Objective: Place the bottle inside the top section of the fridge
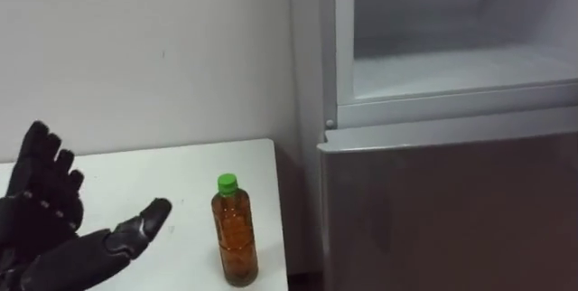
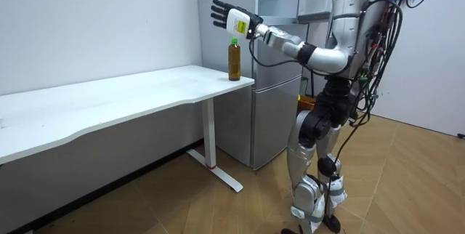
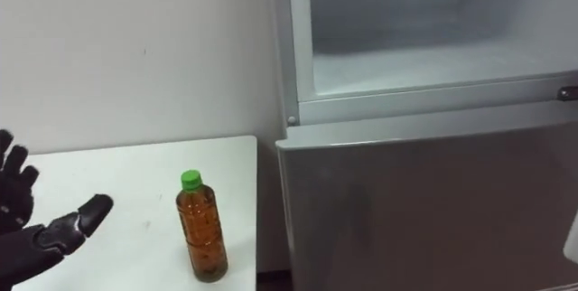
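A clear bottle of brown drink with a green cap stands upright on the white table, near its right front corner. My left hand is raised just left of the bottle, palm towards it, fingers spread and straight, thumb pointing at it, a short gap between them. The fridge's upper compartment stands open to the right, its white shelf bare. In the room view I stand before the fridge with the left hand held out above the bottle.
The fridge's grey lower door is closed, right beside the table's end. A white wall backs the table. The long table stretches away to the room view's left over a wooden floor.
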Controlling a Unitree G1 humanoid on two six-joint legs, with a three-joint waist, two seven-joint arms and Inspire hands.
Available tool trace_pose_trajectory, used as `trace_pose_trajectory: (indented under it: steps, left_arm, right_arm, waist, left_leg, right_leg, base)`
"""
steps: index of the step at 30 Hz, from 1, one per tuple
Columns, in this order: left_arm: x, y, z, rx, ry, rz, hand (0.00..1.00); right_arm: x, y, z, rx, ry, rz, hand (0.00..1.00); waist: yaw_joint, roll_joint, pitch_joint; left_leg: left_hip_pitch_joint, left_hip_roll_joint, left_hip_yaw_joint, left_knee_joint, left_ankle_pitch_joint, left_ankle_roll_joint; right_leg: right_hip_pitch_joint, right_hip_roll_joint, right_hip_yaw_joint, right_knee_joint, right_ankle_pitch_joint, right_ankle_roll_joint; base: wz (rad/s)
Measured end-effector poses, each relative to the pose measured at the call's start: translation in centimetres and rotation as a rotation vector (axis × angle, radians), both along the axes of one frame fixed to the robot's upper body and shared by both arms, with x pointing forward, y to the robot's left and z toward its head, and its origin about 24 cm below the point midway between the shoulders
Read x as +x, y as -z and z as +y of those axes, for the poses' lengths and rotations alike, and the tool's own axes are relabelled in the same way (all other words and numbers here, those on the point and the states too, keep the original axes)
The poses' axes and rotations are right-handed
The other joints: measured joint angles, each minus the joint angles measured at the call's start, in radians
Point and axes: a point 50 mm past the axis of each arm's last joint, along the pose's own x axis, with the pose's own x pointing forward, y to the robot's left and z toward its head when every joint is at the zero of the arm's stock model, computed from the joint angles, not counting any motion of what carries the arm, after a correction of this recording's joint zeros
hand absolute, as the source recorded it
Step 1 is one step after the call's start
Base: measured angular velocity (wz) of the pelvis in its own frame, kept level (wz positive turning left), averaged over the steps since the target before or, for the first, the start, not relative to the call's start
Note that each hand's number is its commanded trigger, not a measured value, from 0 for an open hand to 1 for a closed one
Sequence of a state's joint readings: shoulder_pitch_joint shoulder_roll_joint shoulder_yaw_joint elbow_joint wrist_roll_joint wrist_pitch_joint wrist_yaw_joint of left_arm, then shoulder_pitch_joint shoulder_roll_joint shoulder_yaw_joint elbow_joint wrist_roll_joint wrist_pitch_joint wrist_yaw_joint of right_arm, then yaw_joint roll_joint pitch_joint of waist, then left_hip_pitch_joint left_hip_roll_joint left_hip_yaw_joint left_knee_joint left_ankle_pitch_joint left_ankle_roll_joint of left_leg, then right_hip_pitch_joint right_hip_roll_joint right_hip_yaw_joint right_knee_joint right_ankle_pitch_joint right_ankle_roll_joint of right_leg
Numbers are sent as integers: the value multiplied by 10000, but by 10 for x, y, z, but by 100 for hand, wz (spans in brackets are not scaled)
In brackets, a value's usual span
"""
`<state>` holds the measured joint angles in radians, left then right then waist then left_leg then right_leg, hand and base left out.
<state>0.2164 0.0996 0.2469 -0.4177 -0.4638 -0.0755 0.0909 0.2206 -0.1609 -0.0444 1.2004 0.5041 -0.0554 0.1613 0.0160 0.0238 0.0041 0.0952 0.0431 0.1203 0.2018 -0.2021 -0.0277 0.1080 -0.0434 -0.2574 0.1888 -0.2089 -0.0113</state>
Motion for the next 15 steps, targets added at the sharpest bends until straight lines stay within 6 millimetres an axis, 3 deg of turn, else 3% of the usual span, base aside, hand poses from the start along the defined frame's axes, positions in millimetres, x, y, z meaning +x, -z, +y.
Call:
trace_pose_trajectory:
  steps: [10, 13, 15]
  left_arm:
    - [-26, 44, 40, -1047, -3006, 2037, 0]
    - [-37, 69, 53, -1519, -3948, 3030, 0]
    - [-47, 97, 59, -1795, -4392, 4212, 0]
  right_arm:
    - [-6, -1, 0, -50, 260, 30, 0]
    - [-7, -1, -2, -75, 283, -3, 0]
    - [-11, -2, -3, -16, 474, -29, 0]
  waist:
    - [432, 7, -60]
    - [437, 63, -28]
    - [466, 95, -48]
  left_leg:
    - [-136, -66, -190, 25, -1, 1]
    - [-42, -89, -209, 27, -1, 1]
    - [1, -125, -307, 27, -2, 1]
  right_leg:
    - [21, -5, -194, -41, -37, 32]
    - [122, -5, -215, -57, -72, 52]
    - [193, -64, -266, -34, -120, 69]
  base:
    - [6]
    - [3]
    - [10]
